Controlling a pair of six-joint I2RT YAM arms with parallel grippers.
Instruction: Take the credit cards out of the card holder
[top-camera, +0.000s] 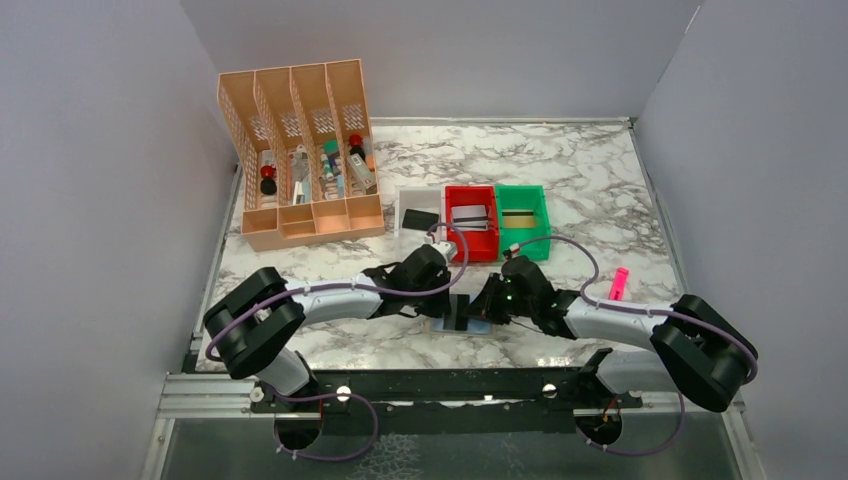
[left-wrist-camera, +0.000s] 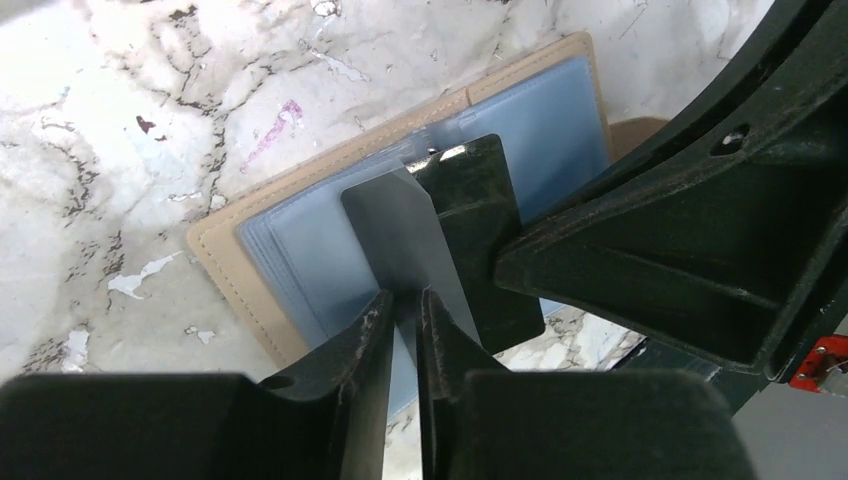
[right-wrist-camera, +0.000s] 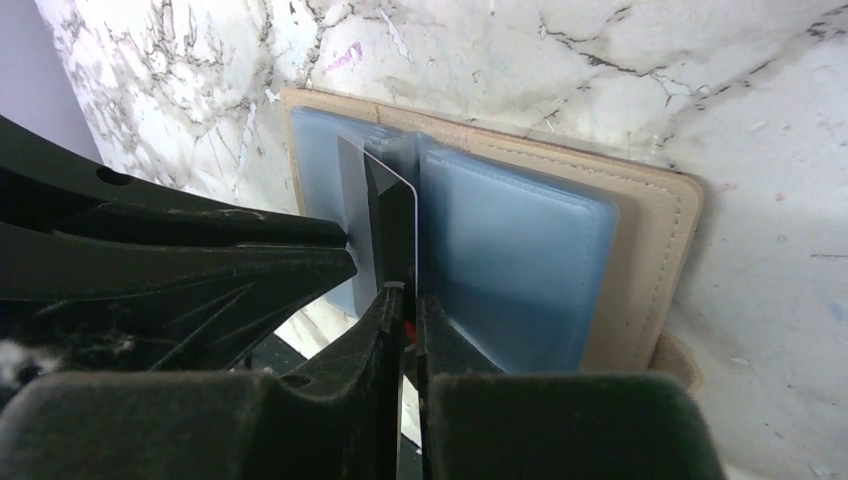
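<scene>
Meeting over the card holder (right-wrist-camera: 520, 250), left claw (left-wrist-camera: 405, 300) closes on a grey leaf (left-wrist-camera: 395, 235), right claw (right-wrist-camera: 405, 295) pinches a black card (right-wrist-camera: 392, 225).

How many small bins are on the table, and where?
3: white bin, red bin, green bin, side by side left to right beyond the card holder. None appears hidden.

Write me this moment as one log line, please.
left fingers: closing on grey flap | right fingers: pinch black card, on edge | card holder: open, flat on table
</scene>
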